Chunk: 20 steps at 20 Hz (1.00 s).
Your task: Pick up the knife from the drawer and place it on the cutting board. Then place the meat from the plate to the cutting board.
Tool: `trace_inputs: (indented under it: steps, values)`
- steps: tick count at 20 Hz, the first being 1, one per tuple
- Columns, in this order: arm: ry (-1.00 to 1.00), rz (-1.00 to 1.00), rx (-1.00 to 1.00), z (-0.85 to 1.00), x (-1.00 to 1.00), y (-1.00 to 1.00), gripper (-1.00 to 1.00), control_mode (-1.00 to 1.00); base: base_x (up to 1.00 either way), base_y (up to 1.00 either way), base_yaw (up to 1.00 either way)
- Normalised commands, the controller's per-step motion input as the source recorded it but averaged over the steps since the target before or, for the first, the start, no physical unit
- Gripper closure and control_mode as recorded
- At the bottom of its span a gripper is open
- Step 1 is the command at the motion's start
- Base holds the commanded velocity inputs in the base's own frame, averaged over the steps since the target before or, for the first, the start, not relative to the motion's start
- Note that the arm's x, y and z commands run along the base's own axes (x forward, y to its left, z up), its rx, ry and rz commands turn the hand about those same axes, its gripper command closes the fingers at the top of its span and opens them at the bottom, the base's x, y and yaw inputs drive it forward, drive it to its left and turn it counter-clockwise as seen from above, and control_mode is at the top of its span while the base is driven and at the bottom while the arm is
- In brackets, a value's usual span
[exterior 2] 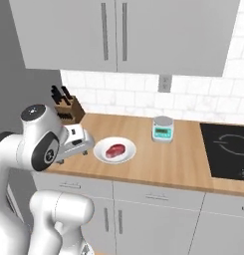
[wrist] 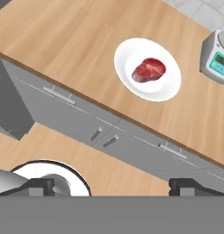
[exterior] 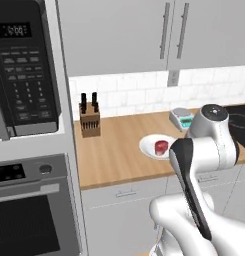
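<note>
The meat [wrist: 149, 70], a small red slab, lies on the round white plate [wrist: 127, 50] on the wooden counter. Both base views show the same meat [exterior: 161, 146] [exterior 2: 115, 149] on the plate [exterior: 147, 145] [exterior 2: 101, 150]. My gripper [wrist: 114, 186] hangs above the cabinet fronts just in front of the counter edge, short of the plate, open with nothing between its fingers. My white hand [exterior 2: 74, 139] sits just left of the plate. The drawer fronts [wrist: 59, 94] under the counter are shut. The knife is hidden and the cutting board is out of view.
A tan knife block [exterior: 89, 120] [exterior 2: 68, 109] stands at the back left by the wall. A small kitchen scale [exterior: 181, 118] [exterior 2: 163, 129] [wrist: 216, 57] sits behind the plate to the right. A black cooktop [exterior 2: 228, 149] lies at the right; microwave [exterior: 24, 70] and oven [exterior: 29, 215] stand at the left.
</note>
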Motion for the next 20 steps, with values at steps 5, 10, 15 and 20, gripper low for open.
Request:
trace_inputs:
  steps: [5,10,15,20]
  values:
    - [0.0,0.0,0.0,0.0,0.0,0.0,-1.0,1.0,0.31,-0.01,-0.11]
    - [0.0,-0.15,0.0,-0.19,0.5,0.02,-1.0,-1.0,0.0,0.0,0.0]
    - [0.0,-0.57,0.08,-0.26,0.69,0.0,-1.0,-1.0,0.0,0.0,0.0]
    - [0.07,-0.49,0.13,-0.2,0.54,-0.08,-1.0,-1.0,0.0,0.0,0.0]
